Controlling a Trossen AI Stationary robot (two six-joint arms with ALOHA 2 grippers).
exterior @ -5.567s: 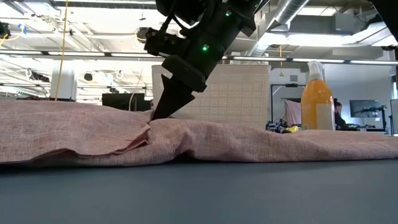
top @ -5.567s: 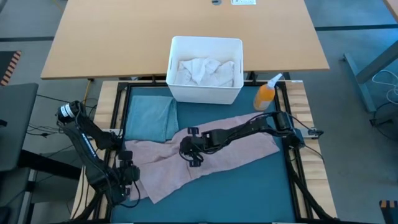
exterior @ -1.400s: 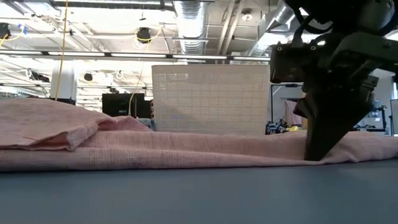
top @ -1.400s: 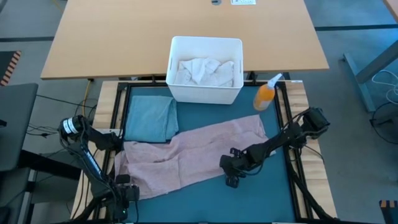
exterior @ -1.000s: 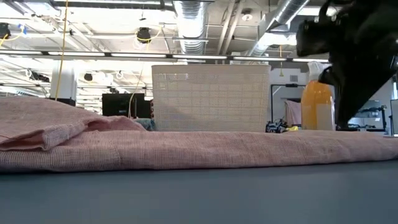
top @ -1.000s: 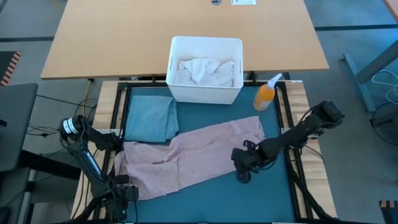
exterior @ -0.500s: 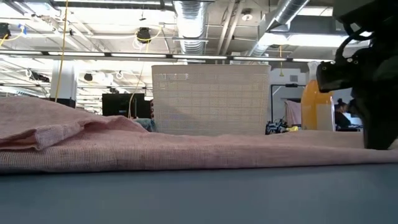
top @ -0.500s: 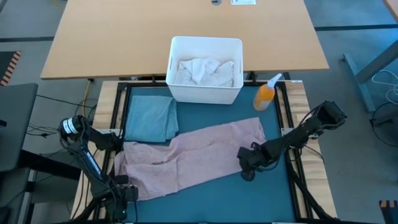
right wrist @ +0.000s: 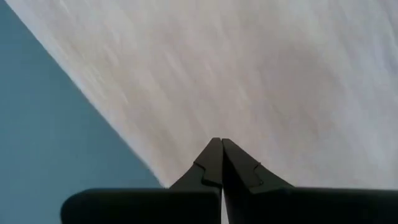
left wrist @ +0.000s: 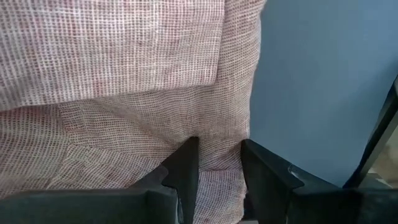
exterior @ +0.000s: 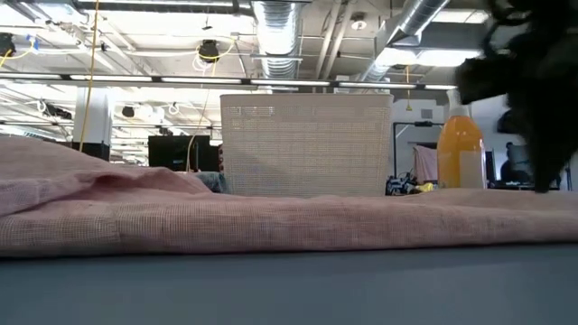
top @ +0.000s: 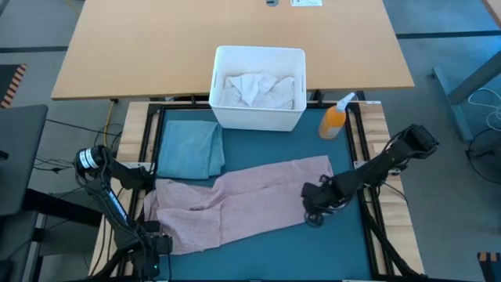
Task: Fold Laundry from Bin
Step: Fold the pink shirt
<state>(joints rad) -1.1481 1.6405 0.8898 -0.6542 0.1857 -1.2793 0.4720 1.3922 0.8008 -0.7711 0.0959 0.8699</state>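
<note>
At the near left corner of the surface my left hand (top: 154, 245) sits low over the pink cloth (top: 235, 200), its fingers (left wrist: 186, 163) half parted with a fold of the weave lying between them; I cannot tell whether they pinch it or merely straddle it. The cloth is spread as a long slanting band across the teal mat (top: 258, 243), from that corner up toward the far right, with a folded teal piece (top: 188, 150) lying just beyond its left end. It is a loose, open-woven fabric and I judge it light, limp and ready to wrinkle or drag, so it wants taking by a corner or along a hem with both hands, not by the middle. Behind it the white bin (top: 258, 115) holds crumpled white laundry (top: 254, 88), and the orange spray bottle (top: 334, 120) stands just beside the bin's right side. My right hand (top: 313, 218) is at the cloth's near right edge, fingers (right wrist: 221, 163) pressed together and holding nothing that I can see, their tips against the weave. Compared with a few seconds ago, that hand has travelled from the middle of the cloth out to this edge, the bunched ridge it stood on has been smoothed away and the band lies flatter and straighter, while my left hand has drawn back nearer the corner.
</note>
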